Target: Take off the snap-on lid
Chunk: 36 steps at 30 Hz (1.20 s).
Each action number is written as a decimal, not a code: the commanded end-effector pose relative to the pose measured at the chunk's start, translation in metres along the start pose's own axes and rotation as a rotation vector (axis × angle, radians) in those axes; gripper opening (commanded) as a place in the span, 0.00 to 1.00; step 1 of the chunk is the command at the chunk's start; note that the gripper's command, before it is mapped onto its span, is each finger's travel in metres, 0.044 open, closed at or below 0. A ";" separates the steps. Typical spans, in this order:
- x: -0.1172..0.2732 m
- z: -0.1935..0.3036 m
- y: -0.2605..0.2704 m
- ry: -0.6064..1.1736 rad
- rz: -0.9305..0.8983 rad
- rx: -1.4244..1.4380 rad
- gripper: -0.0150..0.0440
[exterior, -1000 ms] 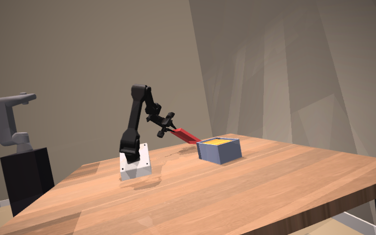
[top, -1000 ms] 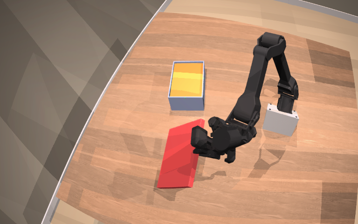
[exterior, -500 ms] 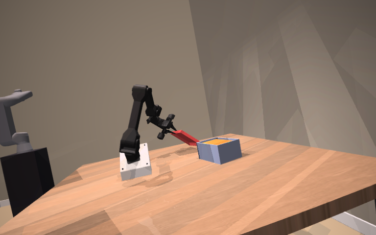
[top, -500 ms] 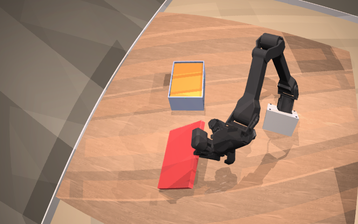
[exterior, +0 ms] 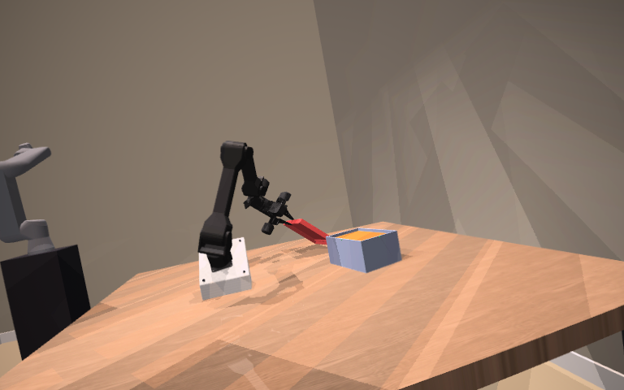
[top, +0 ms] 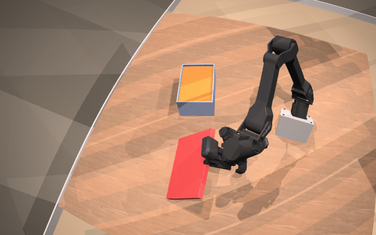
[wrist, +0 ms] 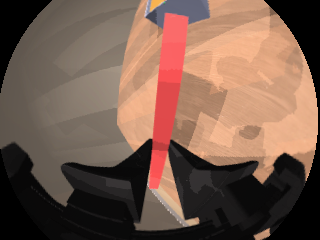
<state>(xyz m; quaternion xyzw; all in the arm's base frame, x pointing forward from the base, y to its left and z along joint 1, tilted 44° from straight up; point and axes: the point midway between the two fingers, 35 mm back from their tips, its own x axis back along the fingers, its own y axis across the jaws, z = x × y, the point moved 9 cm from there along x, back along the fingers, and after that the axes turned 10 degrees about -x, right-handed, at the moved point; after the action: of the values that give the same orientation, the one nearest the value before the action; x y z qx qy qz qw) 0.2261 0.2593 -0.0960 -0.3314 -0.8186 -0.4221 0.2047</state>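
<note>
The red lid (top: pixel 187 166) (exterior: pixel 309 231) (wrist: pixel 168 100) is off the box and held in the air, tilted, its near edge higher than its far edge. My gripper (exterior: pixel 288 221) (wrist: pixel 160 142) is shut on one long edge of the lid. In the top view the fingertips are hidden behind the gripper's body. The blue-grey storage box (top: pixel 196 108) (exterior: pixel 380 252) (wrist: pixel 192 12) stands upright and open on the table, with its inside orange. In the top view it is above the lid, with a gap between them. Whether the lid's lower edge touches the table is hard to tell.
The wooden table (top: pixel 132 177) (exterior: pixel 441 312) carries the arm's white base block (top: pixel 294 129) (exterior: pixel 226 286), to the right of the box in the top view. A grey arm on a dark pedestal (exterior: pixel 43 294) stands beyond the table in the exterior view.
</note>
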 end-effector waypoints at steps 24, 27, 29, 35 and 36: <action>-0.015 -0.004 -0.018 -0.005 -0.001 0.006 0.25; -0.016 -0.005 -0.020 -0.005 -0.001 0.006 0.25; -0.017 -0.005 -0.021 -0.005 -0.001 0.006 0.25; -0.020 -0.006 -0.025 -0.005 -0.001 0.006 0.25; -0.021 -0.006 -0.025 -0.005 -0.001 0.006 0.25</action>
<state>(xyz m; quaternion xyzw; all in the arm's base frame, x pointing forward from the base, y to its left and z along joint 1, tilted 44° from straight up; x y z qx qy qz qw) 0.2259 0.2471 -0.1116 -0.3216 -0.8164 -0.4362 0.1994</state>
